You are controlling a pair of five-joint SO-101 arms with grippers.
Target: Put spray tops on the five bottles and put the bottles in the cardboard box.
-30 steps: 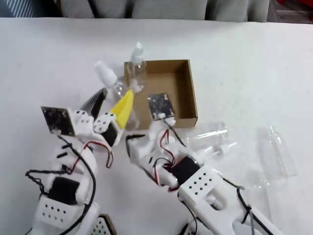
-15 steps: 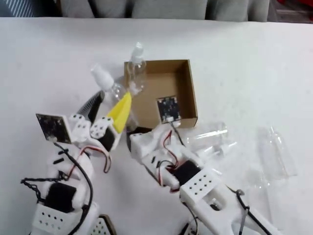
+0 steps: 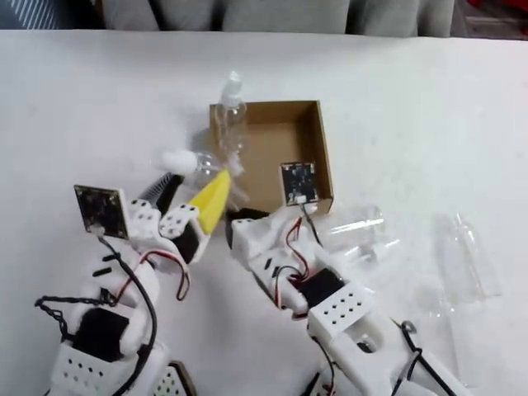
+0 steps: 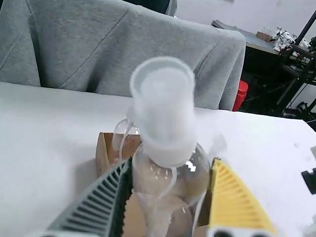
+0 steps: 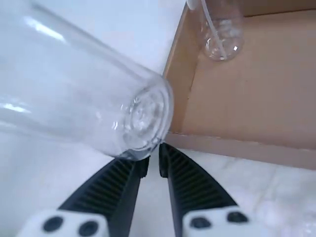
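Observation:
My left gripper point(image 3: 196, 177) is shut on a clear bottle point(image 3: 200, 162) with a white spray top point(image 3: 175, 158), held tilted just left of the cardboard box point(image 3: 326, 157). In the left wrist view the bottle point(image 4: 168, 177) sits between the dark and yellow fingers, with its spray top point(image 4: 164, 108) up. Another topped bottle point(image 3: 231, 111) stands in the box's back left corner. My right gripper point(image 5: 154, 148) is shut and empty, just under the held bottle's base point(image 5: 140, 116), beside the box's wall point(image 5: 177, 98).
Loose clear bottles point(image 3: 355, 224) and a spray top point(image 3: 375, 247) lie on the white table to the right of the box, with another bottle point(image 3: 470, 256) farther right. The right arm's body point(image 3: 330, 305) covers the table in front of the box.
The left gripper has tipped its bottle further over, and the spray top has dropped lower. The right arm has slid right along the box's front.

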